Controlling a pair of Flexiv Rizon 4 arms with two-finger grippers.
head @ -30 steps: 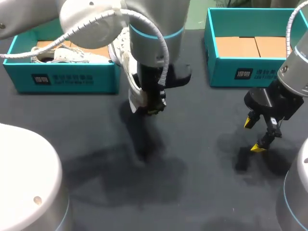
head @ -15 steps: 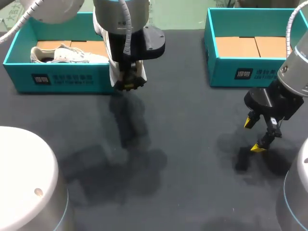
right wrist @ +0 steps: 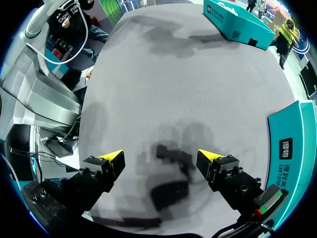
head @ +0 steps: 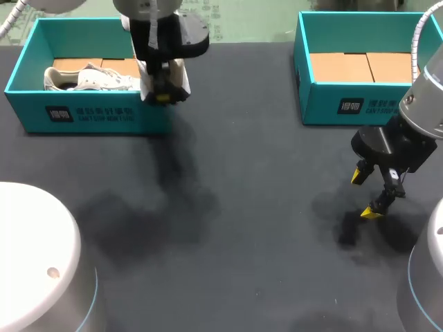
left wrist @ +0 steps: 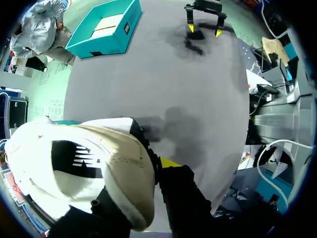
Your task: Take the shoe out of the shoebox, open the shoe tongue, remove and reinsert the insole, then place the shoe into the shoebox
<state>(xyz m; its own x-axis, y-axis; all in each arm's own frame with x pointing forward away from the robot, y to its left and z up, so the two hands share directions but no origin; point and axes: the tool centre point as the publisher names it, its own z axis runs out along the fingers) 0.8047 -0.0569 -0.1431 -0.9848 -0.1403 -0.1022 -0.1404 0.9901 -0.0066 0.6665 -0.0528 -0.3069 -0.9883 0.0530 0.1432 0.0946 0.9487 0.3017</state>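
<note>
the left gripper (head: 165, 88) is clamped on a white shoe (left wrist: 84, 163), one finger inside its opening and one outside, holding it off the table (head: 263, 207). gripper and shoe hang over the right end of the left box (head: 90, 114), at its front wall. another shoe (head: 90, 77) lies inside that box, just beside the gripper. the right gripper (right wrist: 161, 158) is well apart, fingers spread wide with nothing between them, low over the table, with the right box (head: 360, 104) beside it.

Shoe (head: 180, 76) mostly behind left tool (head: 163, 97)
</note>
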